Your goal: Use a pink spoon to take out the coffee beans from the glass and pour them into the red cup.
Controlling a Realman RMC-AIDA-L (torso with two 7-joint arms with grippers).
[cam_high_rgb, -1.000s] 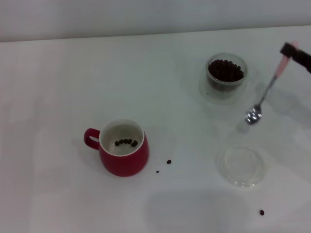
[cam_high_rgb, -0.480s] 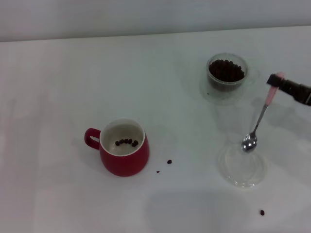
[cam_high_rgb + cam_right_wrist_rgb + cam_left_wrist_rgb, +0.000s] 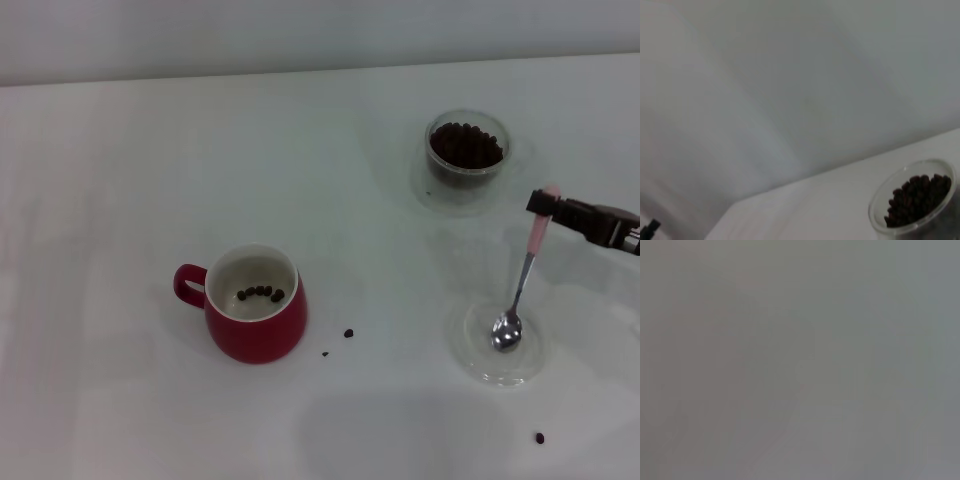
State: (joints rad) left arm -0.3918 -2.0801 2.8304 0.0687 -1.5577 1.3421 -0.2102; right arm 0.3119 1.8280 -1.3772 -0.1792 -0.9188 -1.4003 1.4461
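White table [image 3: 150,140]: few coffee beans [image 3: 260,293] already delivered into red cup [image 3: 255,318]; glass [image 3: 466,150] left nearly full; pink spoon [image 3: 520,290] clasped by right gripper [image 3: 545,203], bowl held empty over clear dish [image 3: 497,342] near right edge.

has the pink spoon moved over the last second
Yes. The pink spoon, held by the right gripper, has come toward the camera, away from the glass; its bowl is now over the clear dish.
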